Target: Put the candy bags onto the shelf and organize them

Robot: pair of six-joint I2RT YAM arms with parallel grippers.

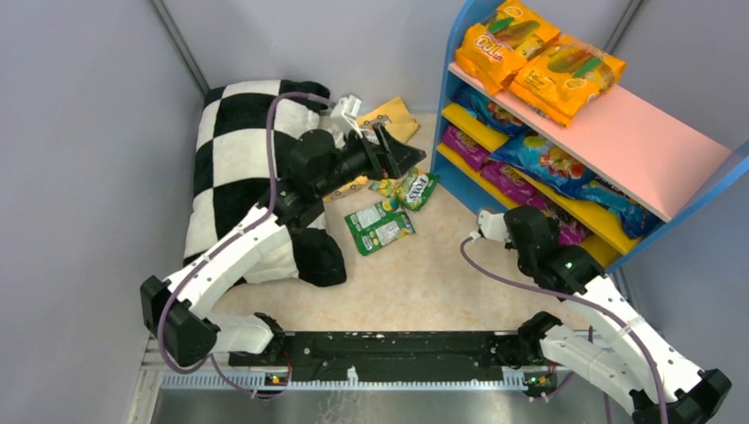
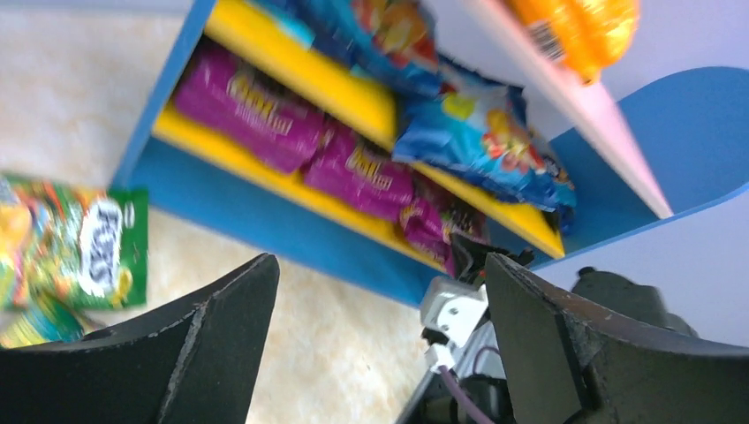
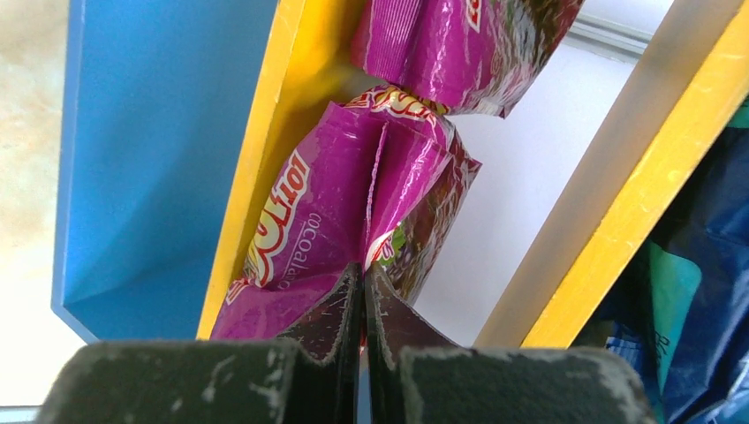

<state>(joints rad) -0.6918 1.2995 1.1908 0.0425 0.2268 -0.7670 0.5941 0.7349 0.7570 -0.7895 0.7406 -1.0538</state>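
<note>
Pinching purple candy bag: right end effector; left end effector spread.

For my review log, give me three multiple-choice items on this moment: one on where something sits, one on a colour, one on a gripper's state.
1. Where on the shelf do the orange bags lie?
A. bottom level
B. pink top board
C. middle level

2. What colour is the bag pinched by the right gripper?
A. green
B. blue
C. purple

3. How do the jaws of the left gripper stand?
A. open, holding nothing
B. shut on a bag
C. shut, empty

Answers:
1 B: the top view shows both lying on the pink board.
2 C: the right wrist view shows the jaws shut on a fold of the purple bag.
3 A: the left wrist view shows a wide gap with nothing in it.
</note>
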